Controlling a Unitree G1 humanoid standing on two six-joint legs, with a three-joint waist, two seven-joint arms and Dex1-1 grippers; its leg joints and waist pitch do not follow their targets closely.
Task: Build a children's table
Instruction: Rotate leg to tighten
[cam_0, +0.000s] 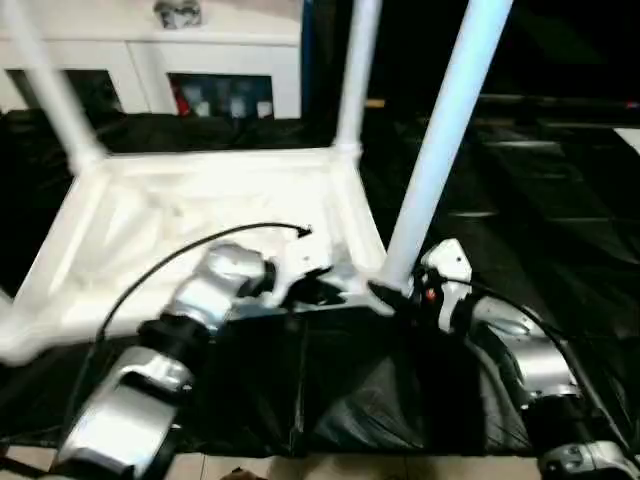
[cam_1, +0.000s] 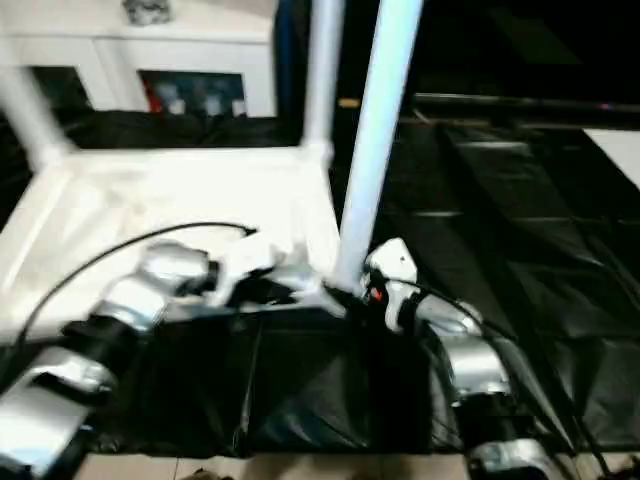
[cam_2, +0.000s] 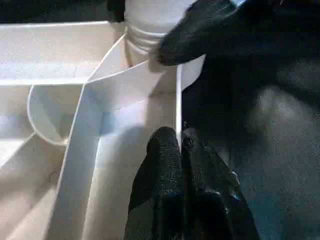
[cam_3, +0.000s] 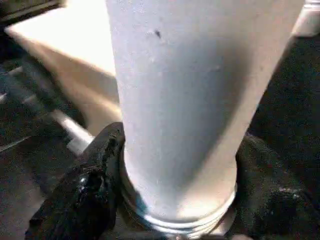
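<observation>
While left pincer (cam_2: 181, 150) pinches tabletop rim (cam_2: 176, 107), right pincer (cam_3: 172, 192) straddles leg (cam_3: 185, 95).

From where I stand, nothing here can be read: no words, labels, brand marks or numbers on anything in sight. The tabletop (cam_0: 200, 210) and its legs (cam_0: 440, 150) are plain white, with no print on them.
</observation>
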